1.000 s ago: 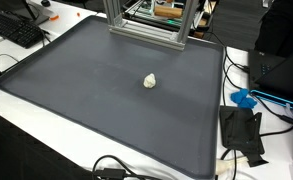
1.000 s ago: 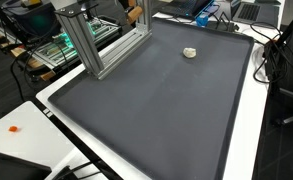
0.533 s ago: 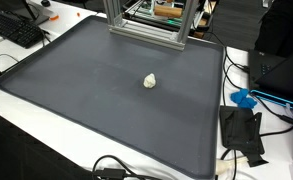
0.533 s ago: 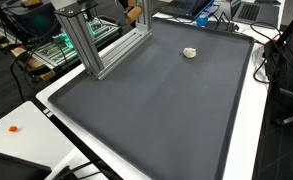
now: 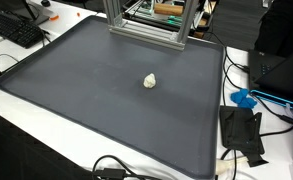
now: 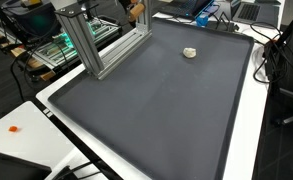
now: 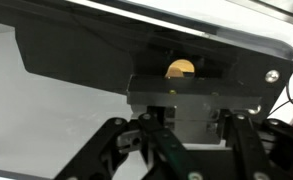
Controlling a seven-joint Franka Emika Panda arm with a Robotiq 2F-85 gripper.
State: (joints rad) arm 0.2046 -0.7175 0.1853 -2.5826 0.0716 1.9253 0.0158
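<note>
My gripper (image 7: 186, 128) shows only in the wrist view, as dark linkages rising from the bottom edge. The picture is too dark and close to tell how the jaws stand. It faces a dark housing (image 7: 136, 60) with an orange rounded thing (image 7: 179, 68) in a slot, and a grey block (image 7: 191, 110) sits right in front of it. A small white crumpled lump (image 5: 150, 81) (image 6: 190, 52) lies alone on the dark grey mat (image 5: 96, 90) (image 6: 156, 100) in both exterior views. Neither exterior view shows the arm or the gripper.
An aluminium frame (image 5: 146, 25) (image 6: 91, 45) stands at the mat's far edge. A keyboard (image 5: 21, 32) lies off one corner. Black cables (image 5: 116, 168), a blue object (image 5: 244, 98) and a black bracket (image 5: 241, 130) lie beside the mat. Electronics (image 6: 56, 45) sit behind the frame.
</note>
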